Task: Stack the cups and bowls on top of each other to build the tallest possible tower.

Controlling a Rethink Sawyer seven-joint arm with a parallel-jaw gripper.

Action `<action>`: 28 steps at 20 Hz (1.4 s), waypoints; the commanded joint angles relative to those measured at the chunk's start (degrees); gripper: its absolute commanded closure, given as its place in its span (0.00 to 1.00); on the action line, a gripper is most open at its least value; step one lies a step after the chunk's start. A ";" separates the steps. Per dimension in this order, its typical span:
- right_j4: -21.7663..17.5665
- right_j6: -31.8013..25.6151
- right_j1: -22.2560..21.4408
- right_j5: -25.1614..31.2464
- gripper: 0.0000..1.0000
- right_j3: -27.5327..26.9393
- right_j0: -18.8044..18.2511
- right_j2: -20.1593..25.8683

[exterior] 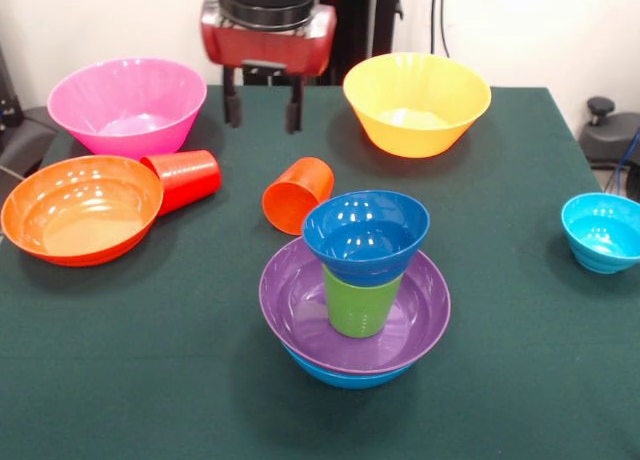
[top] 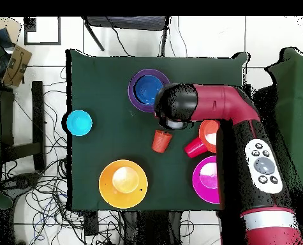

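Note:
The tower stands near the table's front: a blue bowl [exterior: 345,376] at the bottom, a purple bowl [exterior: 300,310] in it, a green cup [exterior: 360,302] upright inside that, and a small dark blue bowl [exterior: 366,235] on the cup. From overhead the tower shows as the purple bowl [top: 137,86] ringing the dark blue bowl [top: 148,93]. An orange cup [exterior: 298,193] [top: 161,140] and a red cup [exterior: 185,178] [top: 194,147] lie on their sides. My gripper [exterior: 263,108] hangs open and empty above the cloth just in front of the orange cup, near the tower.
A pink bowl [exterior: 125,105] [top: 206,178] and an orange bowl [exterior: 80,208] [top: 208,131] sit at the left. A yellow bowl [exterior: 417,102] [top: 123,182] is at the back right, and a small cyan bowl [exterior: 603,230] [top: 80,122] near the right edge. The red arm [top: 211,102] covers the gripper from overhead.

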 commanded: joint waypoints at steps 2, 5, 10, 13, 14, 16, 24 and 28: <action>-6.83 -15.63 4.40 -6.43 0.00 3.05 -1.01 5.67; -7.78 -13.94 5.86 -7.16 0.00 1.42 -0.89 5.92; -9.62 -10.50 7.95 -11.88 0.00 1.62 -0.53 5.50; -8.80 -10.24 7.12 -11.05 0.00 2.32 -0.99 5.74; -8.22 -10.13 6.80 -10.38 0.00 2.37 -1.16 5.89; -6.55 -10.63 6.92 -7.71 0.00 1.08 -1.54 6.51; -5.38 -11.86 8.54 -1.21 0.00 -4.95 -1.18 6.90; -5.99 -12.12 9.96 -1.92 0.00 -5.77 -1.34 7.32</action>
